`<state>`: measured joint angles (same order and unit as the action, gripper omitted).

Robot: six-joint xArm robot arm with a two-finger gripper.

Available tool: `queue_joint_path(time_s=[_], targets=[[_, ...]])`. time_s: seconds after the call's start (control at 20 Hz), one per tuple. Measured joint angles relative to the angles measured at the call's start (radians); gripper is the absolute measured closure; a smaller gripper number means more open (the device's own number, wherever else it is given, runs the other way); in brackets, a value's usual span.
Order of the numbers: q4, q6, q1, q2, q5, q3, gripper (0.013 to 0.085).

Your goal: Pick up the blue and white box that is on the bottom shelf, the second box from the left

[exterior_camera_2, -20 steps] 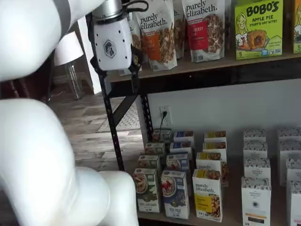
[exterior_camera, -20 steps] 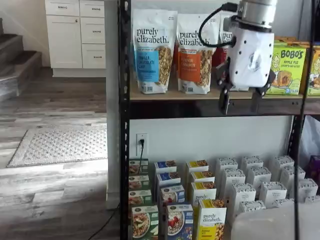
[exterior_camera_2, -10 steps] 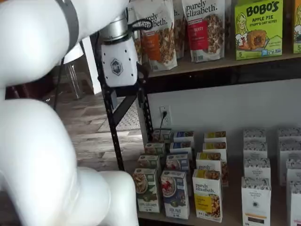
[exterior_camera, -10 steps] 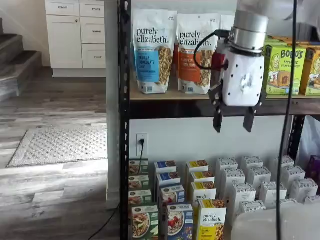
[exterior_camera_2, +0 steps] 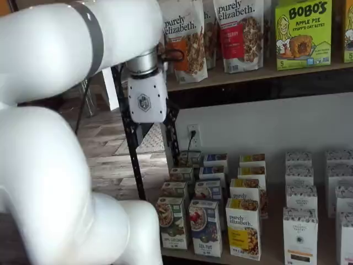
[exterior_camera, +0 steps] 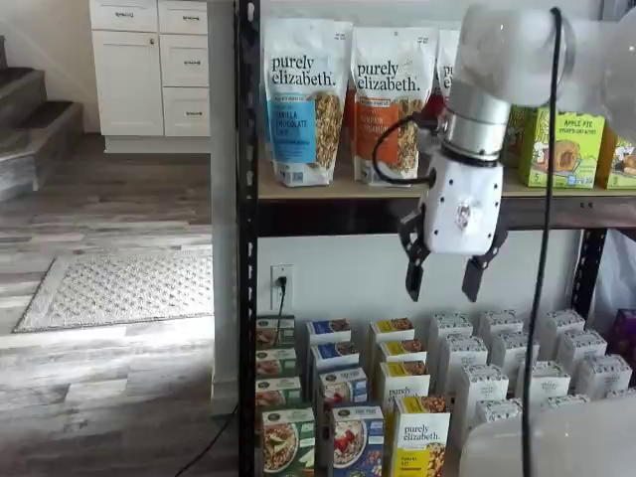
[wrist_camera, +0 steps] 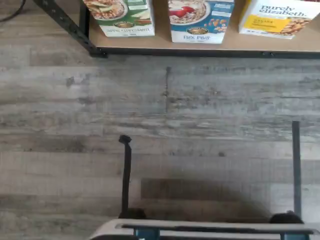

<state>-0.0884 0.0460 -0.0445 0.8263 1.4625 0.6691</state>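
Note:
The blue and white box (exterior_camera: pixel 356 440) stands at the front of the bottom shelf (exterior_camera_2: pixel 182 255), between a green-fronted carton (exterior_camera: pixel 286 440) and a yellow "purely elizabeth" carton (exterior_camera: pixel 420 437). Both shelf views show it, its front (exterior_camera_2: pixel 205 227) bearing a bowl with red berries. The wrist view looks down on the box (wrist_camera: pixel 200 20) at the shelf's front edge (wrist_camera: pixel 165 51). My gripper (exterior_camera: pixel 441 293) hangs well above the cartons, just below the tan upper board, open with a plain gap and nothing between its fingers. Its white body (exterior_camera_2: pixel 146 99) shows in front of the rack post.
More cartons stand in rows behind the front ones, with white boxes (exterior_camera: pixel 512 358) to the right. Granola bags (exterior_camera: pixel 303 99) and green Bobo's boxes (exterior_camera_2: pixel 303 33) fill the upper board. A black rack post (exterior_camera: pixel 246 298) stands at the left. Wood floor (wrist_camera: pixel 165 130) lies before the shelf.
The gripper has come down from the level of the upper board to below it and shifted a little left in one shelf view. Its fingers stayed open. The boxes have not moved.

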Motion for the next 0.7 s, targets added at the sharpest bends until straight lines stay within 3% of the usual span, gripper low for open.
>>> queue_joint_path(time_s=[0.7], targets=[[-0.007,0.039,-0.065,-0.099,-0.297,-0.152,0.013]])
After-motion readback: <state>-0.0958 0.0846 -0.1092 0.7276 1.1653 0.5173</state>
